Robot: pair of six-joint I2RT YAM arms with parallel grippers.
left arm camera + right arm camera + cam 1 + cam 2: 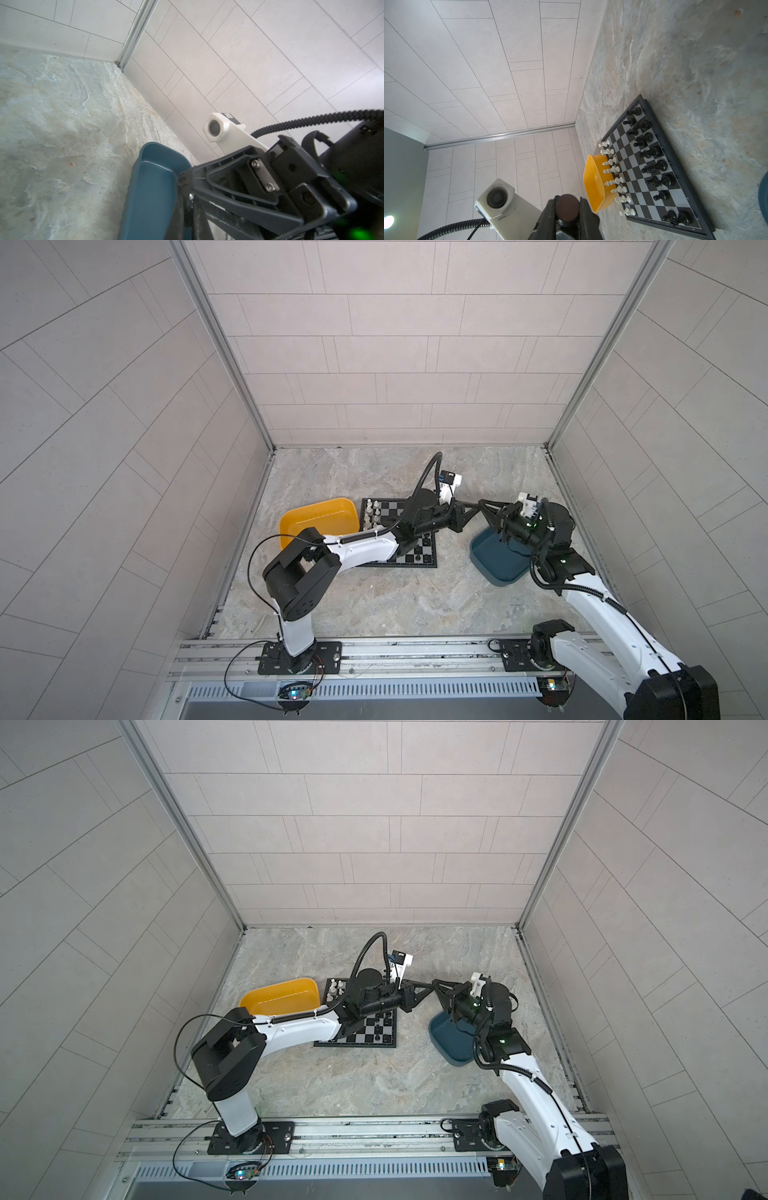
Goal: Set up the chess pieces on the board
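The board (395,506) (623,149) lies mid-table. White chess pieces (372,514) (612,172) line its left side and black chess pieces (419,553) (652,153) its right side. My right gripper (483,502) (568,198) hangs right of the board, shut on a black chess piece (568,209) whose round base faces the right wrist camera. My left gripper (473,506) (188,209) reaches over the teal tray and meets the right gripper tip to tip, jaws shut. Whether it pinches the black piece is hidden.
A yellow tray (316,518) (593,187) sits against the board's left edge. A dark teal tray (494,560) (151,187) lies right of the board, under the left arm. Tiled walls enclose the marbled table on three sides.
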